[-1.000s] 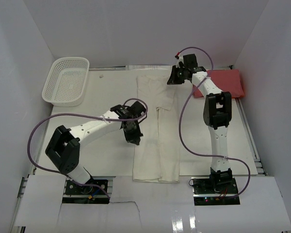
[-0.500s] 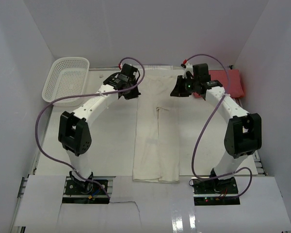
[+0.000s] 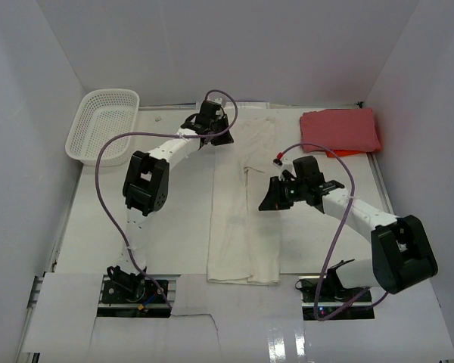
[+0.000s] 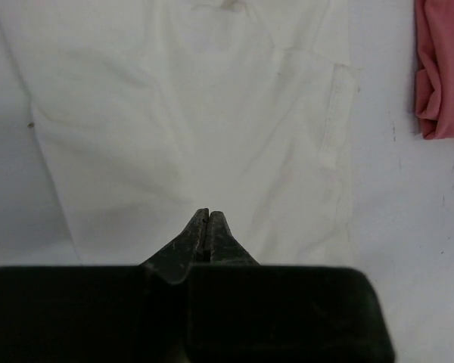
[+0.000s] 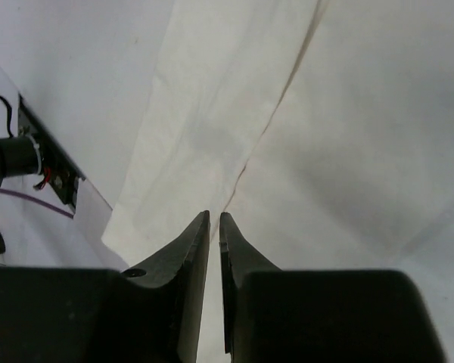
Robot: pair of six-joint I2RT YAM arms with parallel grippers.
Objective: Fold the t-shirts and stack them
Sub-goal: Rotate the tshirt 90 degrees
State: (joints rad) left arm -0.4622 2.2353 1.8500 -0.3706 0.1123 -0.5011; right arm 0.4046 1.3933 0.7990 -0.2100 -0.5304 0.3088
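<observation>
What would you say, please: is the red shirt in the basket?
No; the red shirt lies at the far right, the basket at the far left.

Basket: white plastic mesh basket (image 3: pixel 104 126), opening upward, in the bench's far-left corner on my left, close by the left wall.
Bench: flat white top (image 3: pixel 174 227), running from the near edge to the far wall.
Speck: I make out a small pale bit (image 3: pixel 157 119) on the bench near its far edge, just right of the basket; too small to name.
Walls: plain white panels (image 3: pixel 212 53) along the left, far and right edges.
Sheets: white sheets (image 3: pixel 76 310) over the near edge, one with a ragged border.
Rail: metal rail (image 3: pixel 394 227) along the right edge.
</observation>
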